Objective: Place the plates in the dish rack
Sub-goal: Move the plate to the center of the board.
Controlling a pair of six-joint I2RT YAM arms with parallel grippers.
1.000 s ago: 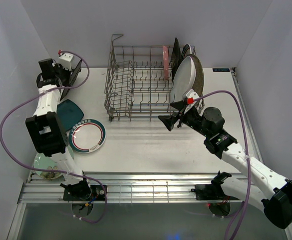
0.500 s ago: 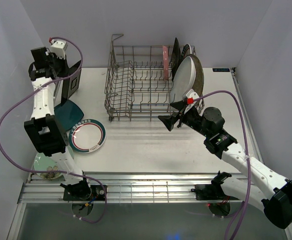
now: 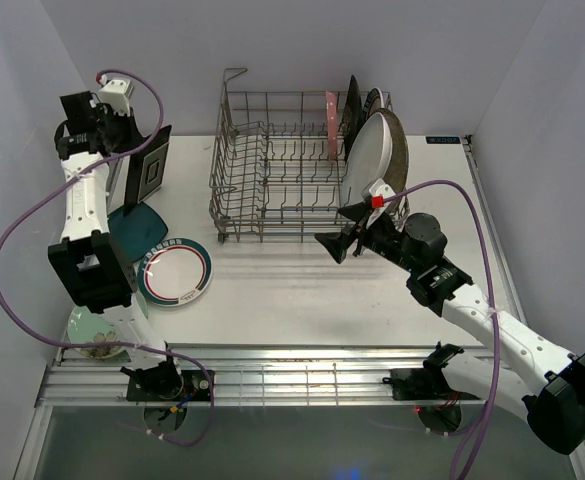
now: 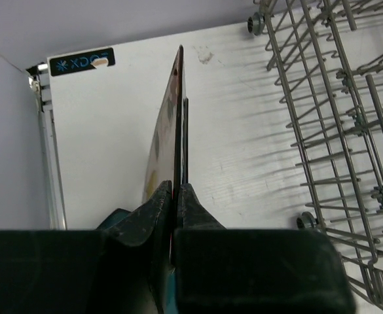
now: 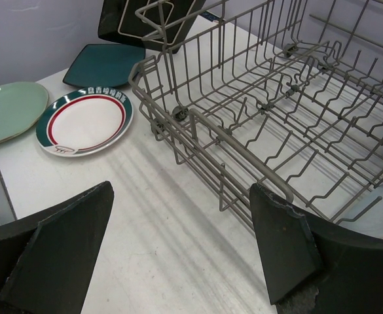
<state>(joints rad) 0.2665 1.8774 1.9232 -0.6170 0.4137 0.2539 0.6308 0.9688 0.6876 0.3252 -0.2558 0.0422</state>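
In the left wrist view the black square plate (image 4: 177, 111) shows edge-on only. Its lower edge is buried between the fingers of the left gripper (image 4: 175, 191), and the dish rack (image 4: 328, 98) runs off the right edge. From above, the left arm (image 3: 90, 262) covers much of the pale green plate (image 3: 84, 336), and the white oval plate (image 3: 365, 160) masks most of the darker plates (image 3: 400, 152) racked behind it.

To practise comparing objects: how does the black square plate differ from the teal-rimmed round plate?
The black plate is square and dark, while the round plate is white with teal and red rings. The black plate is held upright on edge, clamped by the left gripper, whereas the round plate lies flat on the table, untouched. Both are outside the rack.
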